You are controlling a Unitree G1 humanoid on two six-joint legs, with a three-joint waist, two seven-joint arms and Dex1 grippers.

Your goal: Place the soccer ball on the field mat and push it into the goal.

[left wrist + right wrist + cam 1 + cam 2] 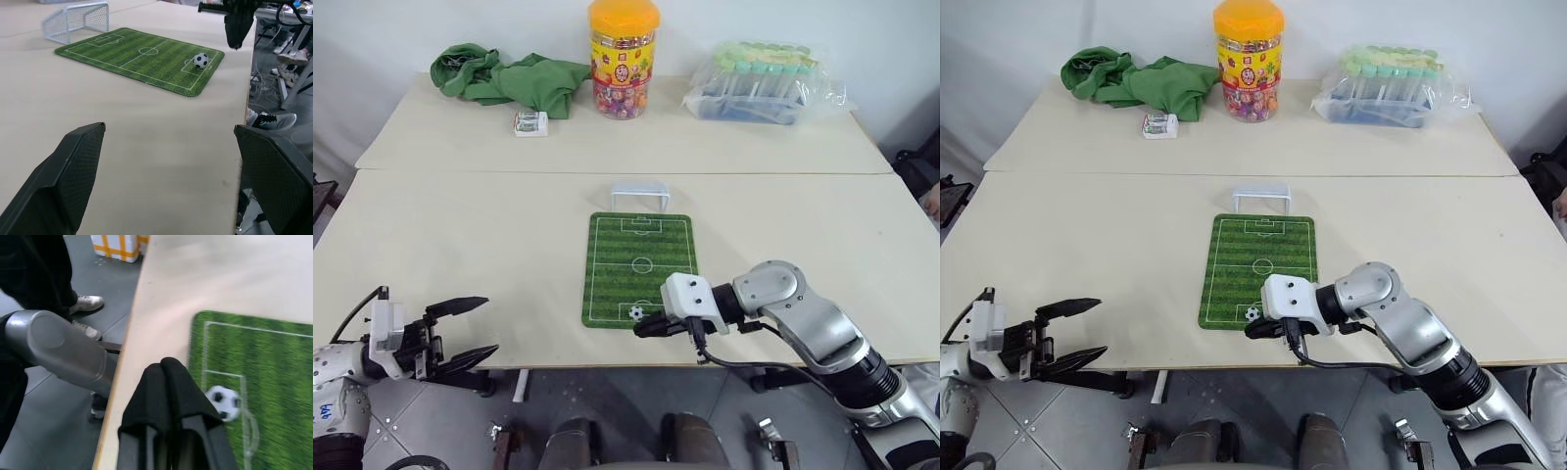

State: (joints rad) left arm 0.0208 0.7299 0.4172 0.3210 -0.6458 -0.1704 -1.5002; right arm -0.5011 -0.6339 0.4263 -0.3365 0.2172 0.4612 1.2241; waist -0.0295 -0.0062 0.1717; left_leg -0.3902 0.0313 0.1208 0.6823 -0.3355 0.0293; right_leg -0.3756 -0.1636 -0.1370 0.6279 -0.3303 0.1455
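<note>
Soccer ball [636, 312] sits on the field mat's [607, 264] near penalty box, my right hand [649, 326] pressed shut just behind it, left hand [460, 333] spread idle; I judge an off-centre nudge sends it wide of the goal [640, 194] or off the desk [460, 235].

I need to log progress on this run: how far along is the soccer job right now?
Done: the soccer ball lies on the field mat, in the small box at the near end. In hand: the right gripper, shut and empty, sits at the mat's near edge just behind the ball. Left: pushing the ball up the mat into the goal beyond its far end. The left gripper is open, off to the side.
</note>
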